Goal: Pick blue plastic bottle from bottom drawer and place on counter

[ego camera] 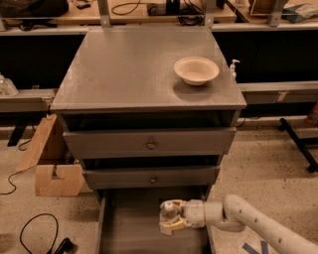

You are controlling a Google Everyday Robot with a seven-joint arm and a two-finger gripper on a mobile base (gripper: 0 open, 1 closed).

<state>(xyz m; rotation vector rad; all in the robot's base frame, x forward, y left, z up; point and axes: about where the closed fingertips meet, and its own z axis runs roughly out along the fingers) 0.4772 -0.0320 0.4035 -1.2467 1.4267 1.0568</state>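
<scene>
The bottom drawer [129, 228] is pulled open at the foot of the grey cabinet. My gripper [169, 218] reaches into it from the right on a white arm and is shut on the blue plastic bottle [168, 211], a small clear bottle with a white cap, held upright near the drawer's right side, well above its floor. The counter [134, 64] is the broad grey cabinet top above. A beige bowl [196, 70] sits on its right part.
Two closed knobbed drawers [149, 144] sit above the open one. A tiny white pump dispenser [232, 69] stands at the counter's right edge. A cardboard box [49, 163] and black cables [35, 238] lie on the floor to the left. A wooden workbench [149, 12] runs behind.
</scene>
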